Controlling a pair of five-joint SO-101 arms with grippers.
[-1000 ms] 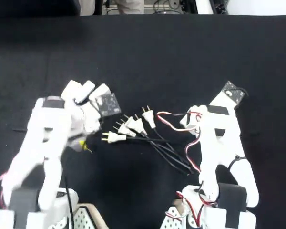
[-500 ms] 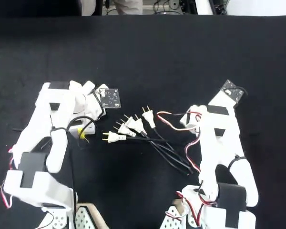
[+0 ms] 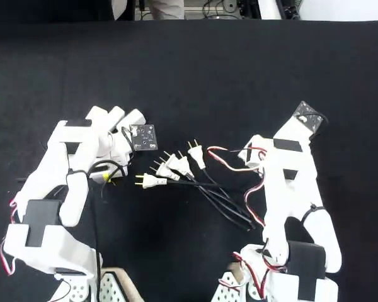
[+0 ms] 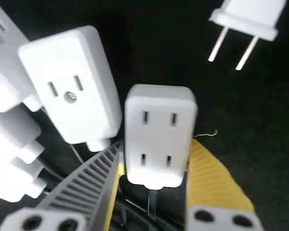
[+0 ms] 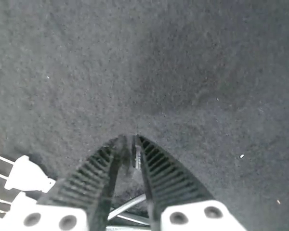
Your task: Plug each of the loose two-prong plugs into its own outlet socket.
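White plastic sits in the left pincer point(image 4: 154, 147). Its grey ribbed finger point(image 4: 86, 183) and its yellow finger point(image 4: 216, 178) clamp the lower sides of a socket block point(image 4: 159, 120), whose two pairs of slots face the wrist camera. Just beside it lies a three-hole socket point(image 4: 72, 91), with more white blocks past that. One plug point(image 4: 248, 19) lies beyond the held block, prongs pointing back toward it but apart from it.

The slots cannot be made out from above. The high view shows five plugs point(image 3: 170, 167) fanned out on the black bench point(image 3: 208, 63) between the arms, with their black cords point(image 3: 227, 204) running toward the right arm.

The right pincer point(image 5: 130, 144) is narrow and almost closed, holding nothing over bare cloth. Two plugs lie off to one side of it.
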